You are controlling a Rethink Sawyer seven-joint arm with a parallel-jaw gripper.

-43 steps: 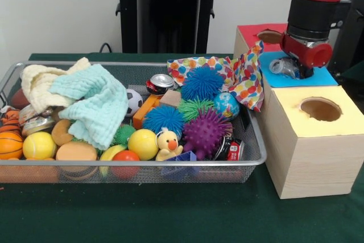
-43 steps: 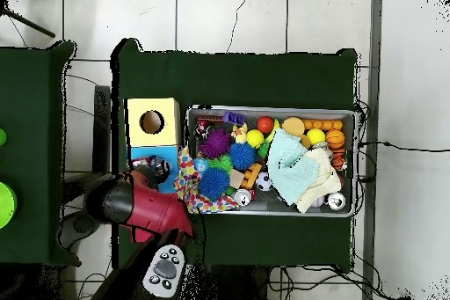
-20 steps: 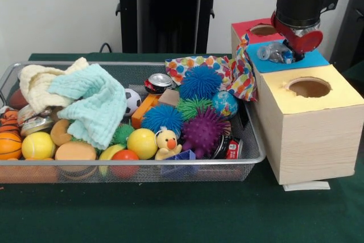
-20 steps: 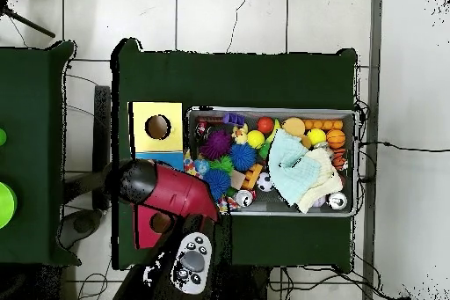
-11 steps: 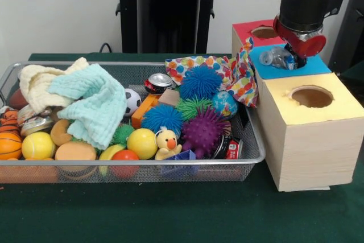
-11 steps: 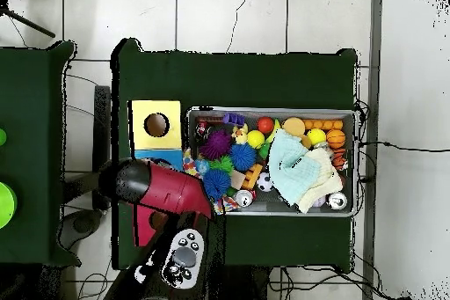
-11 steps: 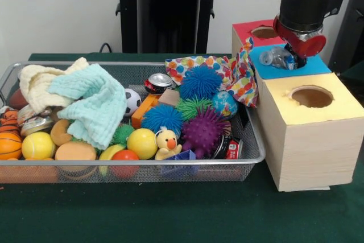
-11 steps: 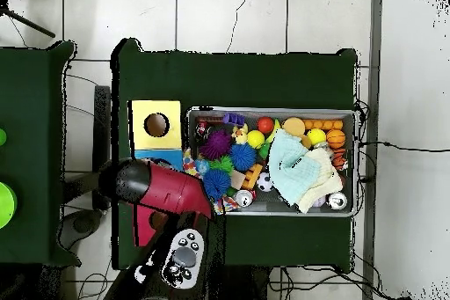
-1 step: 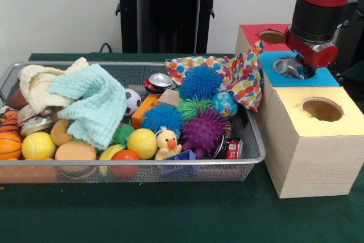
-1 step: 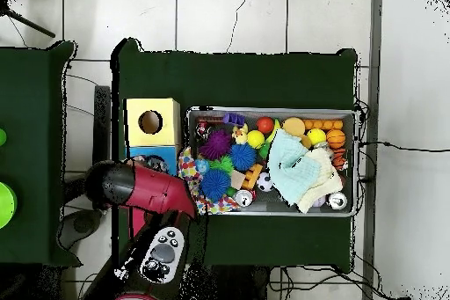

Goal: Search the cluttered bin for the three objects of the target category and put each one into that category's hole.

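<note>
A wooden box stands right of the wire bin (image 9: pixel 257 157), topped in red (image 9: pixel 253 30), blue (image 9: pixel 325 77) and yellow (image 9: pixel 290 102), each part with a round hole. My gripper (image 9: pixel 298 68) is down on the blue part, shut on a crushed silver can (image 9: pixel 286 66) that lies sideways at the blue hole. The fingers themselves are hidden under the wrist. In the overhead view the red arm (image 10: pixel 149 189) covers the blue part (image 10: pixel 142 154). More cans lie in the bin: a silver-topped one (image 9: pixel 161 82) at the back and another (image 9: pixel 230 149) at the front right.
The bin holds spiky balls (image 9: pixel 203 132), a rubber duck (image 9: pixel 168 142), sports balls (image 9: pixel 10 143), sponges and two towels (image 9: pixel 91 103). A polka-dot cloth (image 9: pixel 245 78) hangs over the bin's right rim against the box. The yellow hole (image 9: pixel 321 108) and red hole (image 9: pixel 272 36) are uncovered.
The gripper, the can and the whole box slid left about a second ago, then back right; they now sit near where they were two seconds ago. The bin's contents have not moved.
</note>
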